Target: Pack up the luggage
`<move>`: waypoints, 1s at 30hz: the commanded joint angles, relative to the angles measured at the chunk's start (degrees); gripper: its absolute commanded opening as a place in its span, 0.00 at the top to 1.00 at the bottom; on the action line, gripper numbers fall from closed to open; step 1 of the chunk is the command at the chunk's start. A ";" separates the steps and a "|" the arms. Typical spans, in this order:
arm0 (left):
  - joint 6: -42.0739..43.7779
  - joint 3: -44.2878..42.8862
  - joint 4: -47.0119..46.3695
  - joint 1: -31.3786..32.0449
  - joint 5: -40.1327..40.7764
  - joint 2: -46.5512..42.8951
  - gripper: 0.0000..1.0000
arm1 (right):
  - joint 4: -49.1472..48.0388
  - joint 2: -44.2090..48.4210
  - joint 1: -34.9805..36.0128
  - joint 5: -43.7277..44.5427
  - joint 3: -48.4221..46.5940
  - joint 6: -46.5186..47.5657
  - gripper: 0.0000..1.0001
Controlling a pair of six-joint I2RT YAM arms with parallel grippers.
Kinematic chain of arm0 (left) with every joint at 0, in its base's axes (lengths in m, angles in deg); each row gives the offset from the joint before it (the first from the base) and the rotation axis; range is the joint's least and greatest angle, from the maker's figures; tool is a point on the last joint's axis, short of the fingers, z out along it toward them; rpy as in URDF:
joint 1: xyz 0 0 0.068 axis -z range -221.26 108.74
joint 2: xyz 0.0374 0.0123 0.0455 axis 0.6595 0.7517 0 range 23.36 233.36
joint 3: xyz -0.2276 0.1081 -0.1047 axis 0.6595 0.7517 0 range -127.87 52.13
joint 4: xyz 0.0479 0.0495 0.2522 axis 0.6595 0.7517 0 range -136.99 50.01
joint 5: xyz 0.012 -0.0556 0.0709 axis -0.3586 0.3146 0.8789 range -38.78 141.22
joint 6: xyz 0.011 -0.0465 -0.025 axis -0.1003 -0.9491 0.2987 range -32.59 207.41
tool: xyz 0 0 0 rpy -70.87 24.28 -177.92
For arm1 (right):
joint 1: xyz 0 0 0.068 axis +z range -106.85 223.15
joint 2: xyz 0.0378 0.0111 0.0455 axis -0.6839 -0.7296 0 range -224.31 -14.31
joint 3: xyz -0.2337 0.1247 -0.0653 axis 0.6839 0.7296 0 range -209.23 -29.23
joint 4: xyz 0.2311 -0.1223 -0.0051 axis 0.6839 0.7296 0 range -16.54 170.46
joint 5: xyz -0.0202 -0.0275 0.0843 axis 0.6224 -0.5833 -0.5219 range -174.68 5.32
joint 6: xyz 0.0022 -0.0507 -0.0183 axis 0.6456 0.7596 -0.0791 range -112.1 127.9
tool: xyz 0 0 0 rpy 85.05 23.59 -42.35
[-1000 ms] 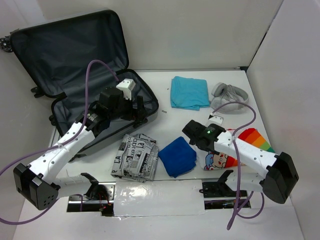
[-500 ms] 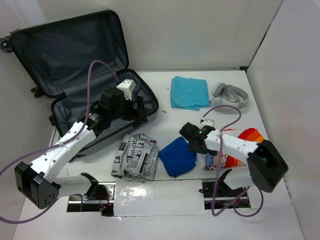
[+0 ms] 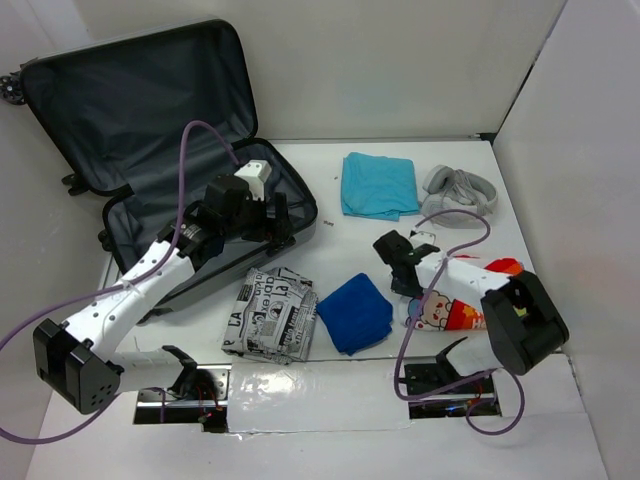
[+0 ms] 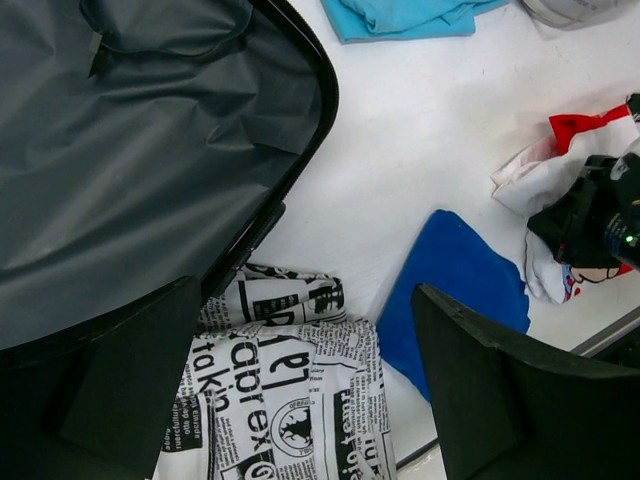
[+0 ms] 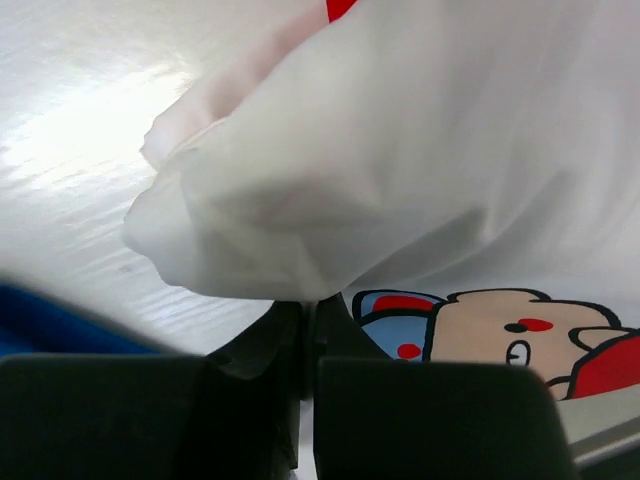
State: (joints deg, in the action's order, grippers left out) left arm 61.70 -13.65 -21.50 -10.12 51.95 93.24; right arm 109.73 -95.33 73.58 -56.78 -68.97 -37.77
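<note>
The luggage (image 3: 130,110) lies open at the back left, its lid leaning on the wall and its dark lining (image 4: 150,150) bare. My left gripper (image 3: 278,222) hovers open over the suitcase's front right corner. In the left wrist view its fingers (image 4: 130,380) straddle a folded newspaper-print cloth (image 4: 280,390) lying below. My right gripper (image 3: 408,285) is low on the table, shut on the left edge of a white cartoon-print garment (image 3: 450,310). In the right wrist view the white fabric (image 5: 420,150) bunches right at the closed gripper (image 5: 310,305).
A dark blue folded cloth (image 3: 353,312) lies between the newspaper-print cloth (image 3: 270,313) and the cartoon garment. A light blue cloth (image 3: 378,185) and a grey padded item (image 3: 458,193) sit at the back. White walls close in the right side and back.
My right gripper was open and has shut on the cartoon garment's edge, its arm folding in closer to the base. The left arm has barely moved.
</note>
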 commanded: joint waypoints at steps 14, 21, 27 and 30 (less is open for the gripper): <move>2.86 -2.95 -11.52 9.62 -18.22 7.54 0.01 | -11.31 16.96 -4.33 -19.11 -11.58 6.91 1.00; 6.12 -5.66 -16.17 17.81 -16.57 14.56 0.01 | -9.90 9.48 -4.95 -26.12 -19.57 4.71 1.00; 7.35 -14.18 -12.06 22.39 -4.19 22.39 0.01 | -10.43 8.06 -4.95 -31.13 -22.03 3.83 1.00; 6.12 -17.70 -10.47 22.39 1.89 26.69 0.01 | -9.91 8.06 -4.43 -31.15 -22.57 3.83 1.00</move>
State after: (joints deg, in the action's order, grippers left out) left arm 66.85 -27.18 -32.38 12.35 45.51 117.64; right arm 101.81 -87.37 68.99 -85.15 -88.12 -33.38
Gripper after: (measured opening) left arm 0.990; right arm 0.055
